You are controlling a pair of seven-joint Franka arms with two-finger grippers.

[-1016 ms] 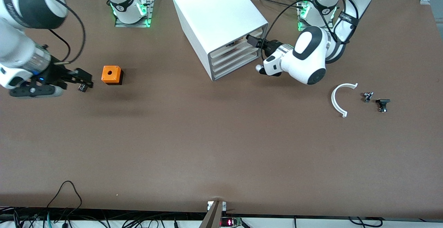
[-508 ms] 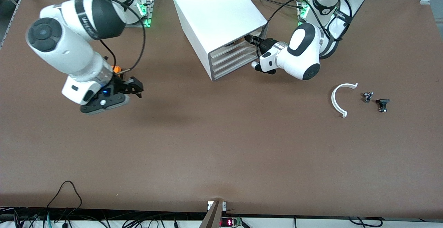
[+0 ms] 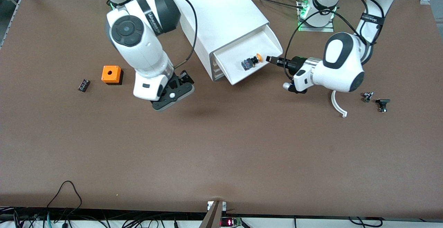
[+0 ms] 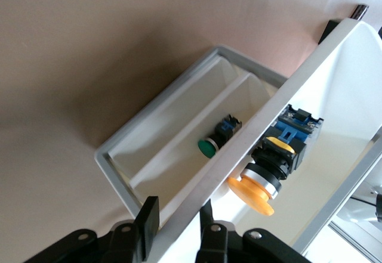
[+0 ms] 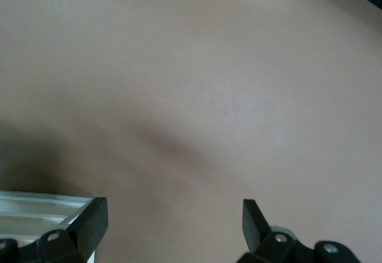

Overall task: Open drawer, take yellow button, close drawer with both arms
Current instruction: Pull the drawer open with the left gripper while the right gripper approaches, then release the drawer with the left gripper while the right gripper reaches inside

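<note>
The drawer (image 3: 254, 53), the topmost of the white cabinet (image 3: 218, 13), stands pulled out. The button (image 3: 252, 62), with its orange cap and black-and-blue body, lies on its side in the drawer. In the left wrist view the button (image 4: 262, 179) lies just inside the drawer's front rim (image 4: 239, 161). My left gripper (image 3: 271, 59) is shut on that rim, one finger on each side, also seen in the left wrist view (image 4: 177, 212). My right gripper (image 3: 185, 76) is open and empty, high over the table beside the cabinet, toward the right arm's end. In the right wrist view (image 5: 176, 212) it frames mostly bare table.
An orange cube box (image 3: 111, 74) and a small black part (image 3: 83, 84) lie toward the right arm's end. A white curved piece (image 3: 337, 104) and two small black parts (image 3: 367, 97) (image 3: 382, 104) lie toward the left arm's end. A green-capped button (image 4: 207, 148) lies in a lower tray.
The left gripper has pulled the top drawer out, which uncovers the button. The right arm has swung from its end of the table to beside the cabinet, and the small black part now lies on the table.
</note>
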